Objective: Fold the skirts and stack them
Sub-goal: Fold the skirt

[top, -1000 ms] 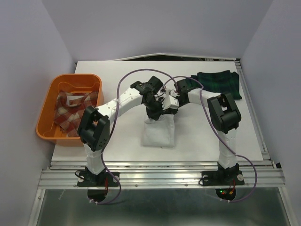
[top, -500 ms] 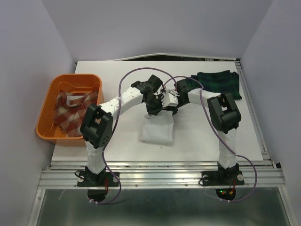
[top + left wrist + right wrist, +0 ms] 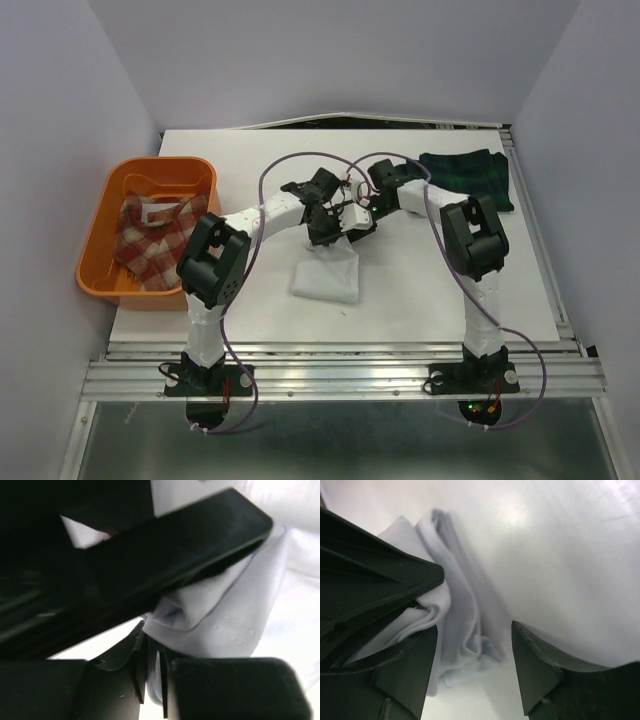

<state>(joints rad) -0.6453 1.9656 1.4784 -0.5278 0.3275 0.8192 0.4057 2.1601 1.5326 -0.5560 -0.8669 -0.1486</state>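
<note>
Up and leftward goes the white skirt (image 3: 326,278) compared with a second ago: it sits bunched smaller on the table (image 3: 250,150), and the right gripper (image 3: 472,630) has sprung apart. Its two fingers now stand either side of a rumpled fold, gripping nothing. The left gripper (image 3: 323,228) is another story: in its wrist view a pleat of white cloth is clamped between its fingers, so it alone carries the raised edge. Both wrists crowd together over the skirt's far end. Off at the far right lies the green plaid skirt (image 3: 466,178), flat and apparently folded, while the red plaid skirt (image 3: 150,235) waits crumpled in the orange basket (image 3: 96,262). So this looks like the middle of the job, the white one mid-fold. Next, I'd say, the left needs to lay its pinched edge down squarely over the near half without dragging the whole piece, and the right must either retake a corner or back away, since the two heads are nearly touching.
</note>
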